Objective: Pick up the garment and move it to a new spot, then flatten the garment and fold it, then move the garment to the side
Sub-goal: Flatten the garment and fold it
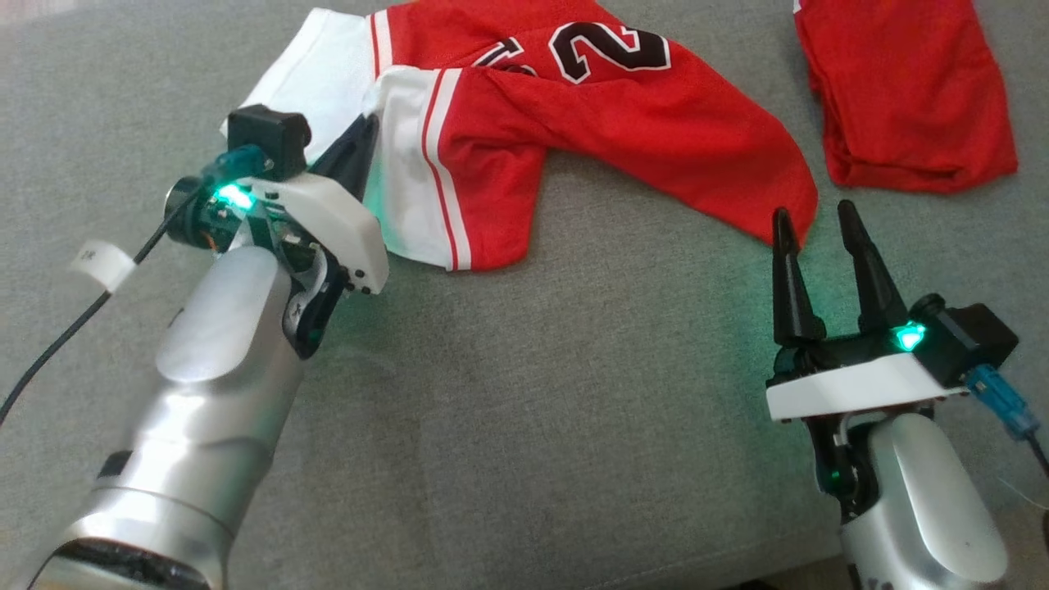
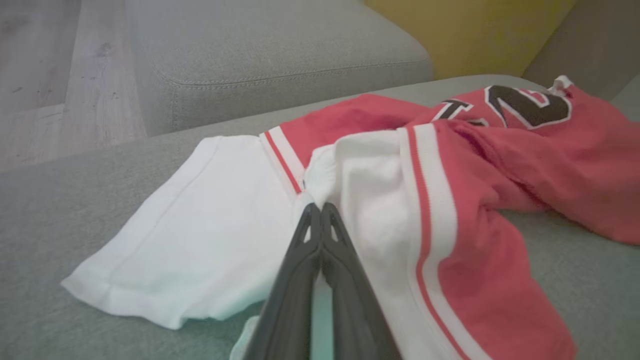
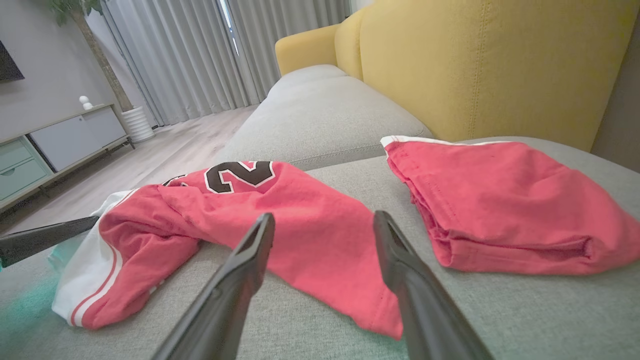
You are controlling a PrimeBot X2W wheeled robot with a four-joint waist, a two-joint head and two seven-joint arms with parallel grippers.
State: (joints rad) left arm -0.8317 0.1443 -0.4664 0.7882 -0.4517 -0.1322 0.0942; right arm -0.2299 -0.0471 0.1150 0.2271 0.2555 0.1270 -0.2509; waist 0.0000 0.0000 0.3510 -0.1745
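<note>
A red jersey with white sleeves and a black number lies crumpled on the grey sofa seat. My left gripper is shut, its tips pinching a bunched white fold where the sleeves meet. My right gripper stands open just in front of the jersey's red hem corner, its fingers either side of it and apart from the cloth. In the right wrist view, one left finger shows at the jersey's far end.
A second red garment lies folded at the back right, close to the right gripper. A yellow backrest rises behind the seat. Another grey cushion adjoins at the back, with wooden floor to its left.
</note>
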